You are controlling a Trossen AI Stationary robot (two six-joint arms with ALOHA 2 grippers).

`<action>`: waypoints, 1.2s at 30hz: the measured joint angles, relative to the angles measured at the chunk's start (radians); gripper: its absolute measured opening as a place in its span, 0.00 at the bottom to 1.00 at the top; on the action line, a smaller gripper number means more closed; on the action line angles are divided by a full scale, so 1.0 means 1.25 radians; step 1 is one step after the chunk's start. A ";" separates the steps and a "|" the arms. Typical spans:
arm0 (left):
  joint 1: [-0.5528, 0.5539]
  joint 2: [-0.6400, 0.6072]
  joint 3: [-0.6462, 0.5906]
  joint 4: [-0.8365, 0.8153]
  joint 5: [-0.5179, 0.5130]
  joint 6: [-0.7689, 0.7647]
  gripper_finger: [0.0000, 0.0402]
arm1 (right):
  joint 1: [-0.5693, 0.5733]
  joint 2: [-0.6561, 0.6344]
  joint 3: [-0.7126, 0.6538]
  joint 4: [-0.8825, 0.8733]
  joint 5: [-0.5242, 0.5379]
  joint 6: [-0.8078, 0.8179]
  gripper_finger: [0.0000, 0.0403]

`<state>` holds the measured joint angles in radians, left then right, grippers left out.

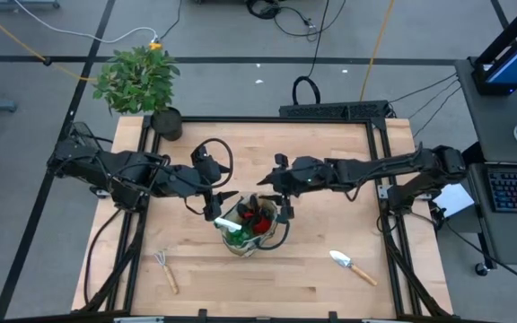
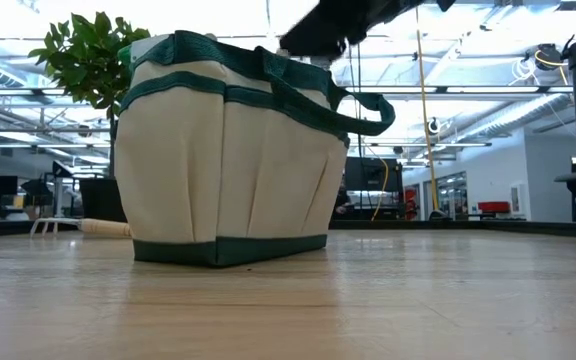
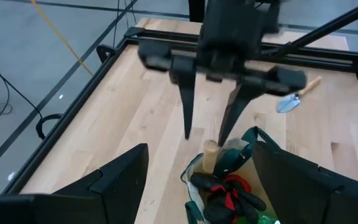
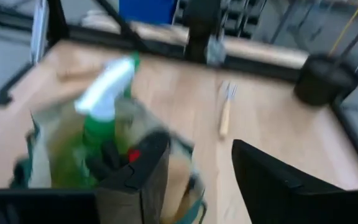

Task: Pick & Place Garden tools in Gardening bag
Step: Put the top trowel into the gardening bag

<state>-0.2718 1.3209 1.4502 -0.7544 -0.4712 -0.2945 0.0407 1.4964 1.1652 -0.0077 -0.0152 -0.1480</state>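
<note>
From above, the gardening bag sits low in the middle of the pale wood-plank surface, with the left gripper at its left rim and the right gripper at its right rim. A rake lies at lower left and a trowel at lower right, both wooden-handled with metal heads.

Only the low view shows the bag's side: stiff beige canvas with pocket seams, dark green trim and a drooping loop handle. The potted plant shows leafy behind it.

The left wrist view looks into the bag: red-and-black gloves and a round wooden handle end, under the right gripper's tapered dark fingers, which stand apart. The left gripper's own fingers are spread wide, holding nothing.

The right wrist view shows the green spray bottle with its white head, upright in the bag.
</note>
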 joint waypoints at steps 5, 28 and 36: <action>-0.005 0.000 0.000 0.000 0.000 -0.002 0.74 | 0.012 -0.018 0.001 0.047 0.010 -0.017 0.40; -0.009 0.000 0.000 0.000 0.001 0.000 0.74 | 0.009 0.033 0.000 0.035 -0.049 0.003 0.01; -0.009 0.001 0.000 0.000 0.001 0.000 0.74 | 0.007 0.028 0.001 0.032 -0.050 0.006 0.00</action>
<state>-0.2832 1.3216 1.4498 -0.7549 -0.4706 -0.2951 0.0499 1.5318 1.1659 0.0324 -0.0776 -0.1401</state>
